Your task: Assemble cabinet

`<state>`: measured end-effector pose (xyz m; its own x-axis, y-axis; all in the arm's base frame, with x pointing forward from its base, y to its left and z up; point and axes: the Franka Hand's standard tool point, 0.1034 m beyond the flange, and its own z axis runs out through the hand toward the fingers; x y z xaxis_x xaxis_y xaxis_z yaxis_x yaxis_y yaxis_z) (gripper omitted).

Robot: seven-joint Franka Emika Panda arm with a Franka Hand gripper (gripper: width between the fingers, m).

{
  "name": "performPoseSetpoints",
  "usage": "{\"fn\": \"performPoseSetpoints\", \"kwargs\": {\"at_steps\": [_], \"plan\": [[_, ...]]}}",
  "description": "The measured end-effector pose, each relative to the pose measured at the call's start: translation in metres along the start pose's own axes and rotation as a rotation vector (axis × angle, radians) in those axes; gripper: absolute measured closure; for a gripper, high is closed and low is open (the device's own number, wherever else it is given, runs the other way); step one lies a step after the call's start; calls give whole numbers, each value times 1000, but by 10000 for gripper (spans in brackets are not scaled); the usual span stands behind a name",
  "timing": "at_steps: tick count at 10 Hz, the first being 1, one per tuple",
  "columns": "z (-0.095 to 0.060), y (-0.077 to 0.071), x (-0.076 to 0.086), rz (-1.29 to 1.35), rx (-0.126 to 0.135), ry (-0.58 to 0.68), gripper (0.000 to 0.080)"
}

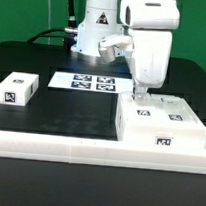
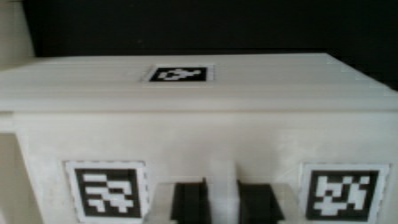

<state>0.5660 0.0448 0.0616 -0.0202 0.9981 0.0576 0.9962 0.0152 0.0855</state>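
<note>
The cabinet (image 1: 162, 123) is a large white box with square tags on its top and front, at the exterior view's right, against the front rail. My gripper (image 1: 140, 94) points straight down at the cabinet's back top edge. In the wrist view the cabinet (image 2: 196, 120) fills the picture, with one tag on the far face and two tags on the near one. My gripper (image 2: 222, 205) sits between those two tags. Its black fingers (image 2: 187, 203) stand close together with a narrow white strip of the cabinet between them.
A small white tagged block (image 1: 17, 90) lies at the exterior view's left. The marker board (image 1: 91, 83) lies flat behind the middle, in front of the robot base (image 1: 96, 35). A long white rail (image 1: 58, 144) runs along the table's front edge.
</note>
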Motion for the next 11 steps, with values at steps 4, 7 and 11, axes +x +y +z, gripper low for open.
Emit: {"fn": "performPoseSetpoints", "kwargs": {"at_steps": [4,7,11], "plan": [[1,9,-4,-28,34,-5,728],[1,8,-8,-83,56,-3,728],[1,7,-9,-81,44,-3,728]]}}
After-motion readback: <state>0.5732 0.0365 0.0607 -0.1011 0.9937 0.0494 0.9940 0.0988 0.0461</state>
